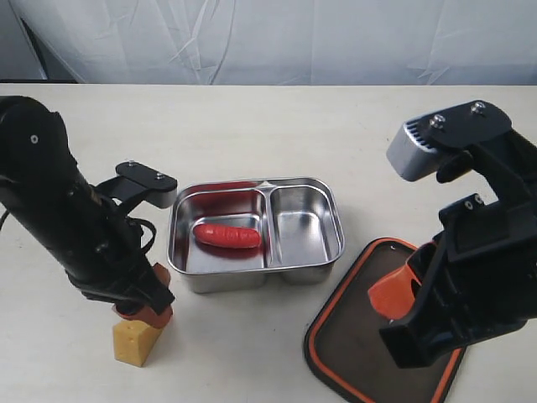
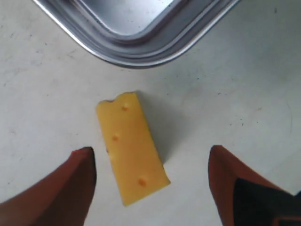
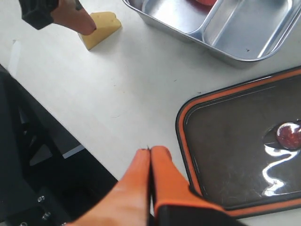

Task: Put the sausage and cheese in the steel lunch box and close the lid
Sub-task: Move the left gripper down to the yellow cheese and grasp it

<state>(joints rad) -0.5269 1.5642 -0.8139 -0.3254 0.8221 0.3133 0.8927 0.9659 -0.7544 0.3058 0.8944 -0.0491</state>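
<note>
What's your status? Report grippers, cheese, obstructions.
Left gripper open, above cheese on table. Right gripper shut, empty, beside lid. Sausage in steel lunch box. Nothing blocking cheese.

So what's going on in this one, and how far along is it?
A two-armed robot is packing a lunch box. The sausage already lies in its left compartment, as the exterior view shows it. The left pincer is open above the cheese on the table by the box's near left corner, not yet gripping it. The lid lies on the table to the box's right, with the right pincer shut near its edge.
</note>
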